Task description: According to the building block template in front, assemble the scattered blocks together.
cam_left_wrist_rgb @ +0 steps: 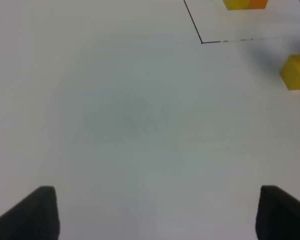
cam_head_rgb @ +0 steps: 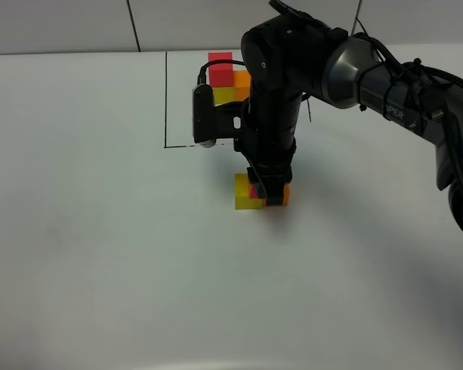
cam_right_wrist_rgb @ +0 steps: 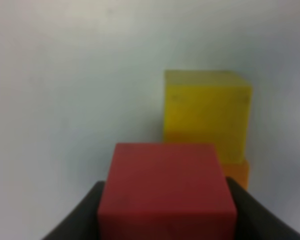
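The building block template (cam_head_rgb: pixel 227 80), red atop yellow with orange alongside, stands inside a black-line frame (cam_head_rgb: pixel 166 100) at the back. The loose yellow cube (cam_head_rgb: pixel 243 194) and orange cube (cam_head_rgb: pixel 285 193) stand side by side in front of the frame. My right gripper (cam_head_rgb: pixel 264 194) points straight down at them, shut on the red cube (cam_head_rgb: pixel 254 190). The right wrist view shows the red cube (cam_right_wrist_rgb: pixel 167 190) between the fingers (cam_right_wrist_rgb: pixel 85 215), with the yellow cube (cam_right_wrist_rgb: pixel 206 112) and orange cube (cam_right_wrist_rgb: pixel 236 172) just beyond. My left gripper (cam_left_wrist_rgb: pixel 152 215) is open, empty and hovers over bare table.
The left wrist view shows the frame's corner (cam_left_wrist_rgb: pixel 202 42), the template's base (cam_left_wrist_rgb: pixel 245 4) and the loose yellow cube (cam_left_wrist_rgb: pixel 296 72) far off. The white table (cam_head_rgb: pixel 100 231) meets a tiled wall at the back. The right arm (cam_head_rgb: pixel 355 69) reaches in from the right.
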Motion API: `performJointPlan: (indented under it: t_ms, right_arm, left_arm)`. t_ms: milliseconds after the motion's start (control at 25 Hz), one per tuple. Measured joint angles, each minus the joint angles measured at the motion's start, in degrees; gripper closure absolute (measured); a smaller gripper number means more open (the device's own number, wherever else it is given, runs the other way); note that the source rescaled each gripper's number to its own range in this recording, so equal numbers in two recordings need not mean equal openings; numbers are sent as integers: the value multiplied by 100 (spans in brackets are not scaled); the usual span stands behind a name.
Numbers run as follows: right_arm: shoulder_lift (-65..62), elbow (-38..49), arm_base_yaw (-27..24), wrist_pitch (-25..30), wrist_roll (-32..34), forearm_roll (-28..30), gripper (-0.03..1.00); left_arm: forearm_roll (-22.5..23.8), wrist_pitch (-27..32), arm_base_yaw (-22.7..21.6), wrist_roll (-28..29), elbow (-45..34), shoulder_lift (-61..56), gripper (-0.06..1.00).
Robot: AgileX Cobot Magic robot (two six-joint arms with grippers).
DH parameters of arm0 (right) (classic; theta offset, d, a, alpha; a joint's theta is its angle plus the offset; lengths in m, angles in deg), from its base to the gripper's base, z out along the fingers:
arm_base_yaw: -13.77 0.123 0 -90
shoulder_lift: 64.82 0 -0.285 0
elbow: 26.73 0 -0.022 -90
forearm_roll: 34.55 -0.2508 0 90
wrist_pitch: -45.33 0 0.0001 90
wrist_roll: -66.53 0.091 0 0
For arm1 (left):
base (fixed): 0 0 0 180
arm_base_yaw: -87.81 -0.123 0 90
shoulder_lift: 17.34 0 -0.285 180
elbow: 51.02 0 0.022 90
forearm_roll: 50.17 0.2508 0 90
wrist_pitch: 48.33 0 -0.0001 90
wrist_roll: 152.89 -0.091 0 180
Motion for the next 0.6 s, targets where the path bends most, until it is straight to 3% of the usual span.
performJointPlan:
  t_ms: [600]
  right_arm:
    - [239,-408,183,66,232,31,97]
  left_arm:
    - [0,0,0,-11,0,0,26]
